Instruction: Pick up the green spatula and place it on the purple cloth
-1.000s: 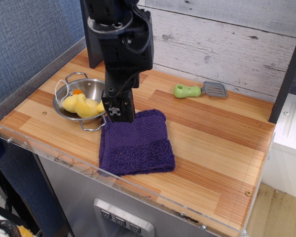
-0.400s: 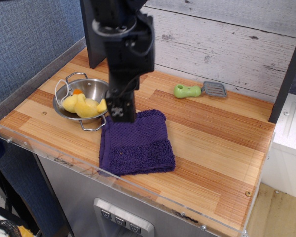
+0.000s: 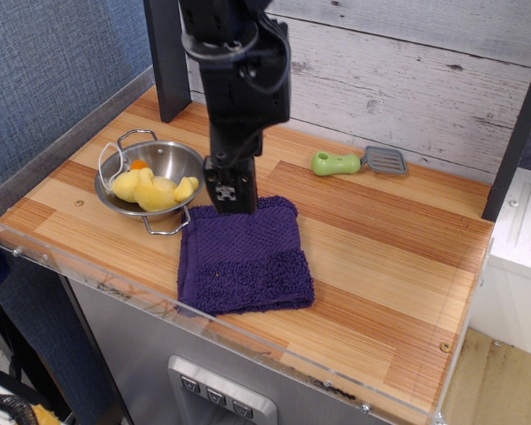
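The green spatula [image 3: 356, 162] lies flat at the back right of the wooden counter, light-green handle to the left, grey slotted blade to the right. The purple cloth [image 3: 243, 257] lies folded at the front middle. My gripper [image 3: 231, 197] hangs over the cloth's back left edge, far left of the spatula. Its fingers point down and look closed together with nothing between them.
A steel bowl [image 3: 159, 158] with yellow plush ducks [image 3: 150, 189] stands left of the cloth, close to my gripper. A dark post [image 3: 164, 62] stands at the back left. A clear guard [image 3: 248, 350] runs along the counter's front edge.
My gripper has moved slightly to the right, still over the cloth's back edge. The spatula, cloth and bowl have not moved.
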Available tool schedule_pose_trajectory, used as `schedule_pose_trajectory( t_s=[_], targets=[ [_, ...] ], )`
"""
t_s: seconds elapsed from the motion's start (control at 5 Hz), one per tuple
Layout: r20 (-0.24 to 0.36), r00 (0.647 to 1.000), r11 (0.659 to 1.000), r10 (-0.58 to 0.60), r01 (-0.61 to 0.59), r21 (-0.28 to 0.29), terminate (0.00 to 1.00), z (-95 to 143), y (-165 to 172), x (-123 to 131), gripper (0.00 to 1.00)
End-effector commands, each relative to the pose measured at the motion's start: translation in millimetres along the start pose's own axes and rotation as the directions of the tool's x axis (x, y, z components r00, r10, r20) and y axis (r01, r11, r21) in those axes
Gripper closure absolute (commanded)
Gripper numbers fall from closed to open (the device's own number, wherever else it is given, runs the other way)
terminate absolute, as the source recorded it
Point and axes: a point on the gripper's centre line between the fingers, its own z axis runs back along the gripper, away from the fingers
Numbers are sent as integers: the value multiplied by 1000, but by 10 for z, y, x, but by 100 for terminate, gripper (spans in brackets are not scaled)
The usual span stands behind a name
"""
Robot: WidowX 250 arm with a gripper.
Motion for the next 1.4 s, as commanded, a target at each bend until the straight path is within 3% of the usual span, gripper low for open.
schedule_pose_trajectory(
  t_s=[0.0,0.4,1.2],
  targets=[
    [26,998,995,50,-52,91,0,-304,373,99,0],
    [32,997,992,72,-75,104,0,-567,726,291,0],
    [35,994,990,102,-105,96,0,-953,1038,635,0]
  ],
)
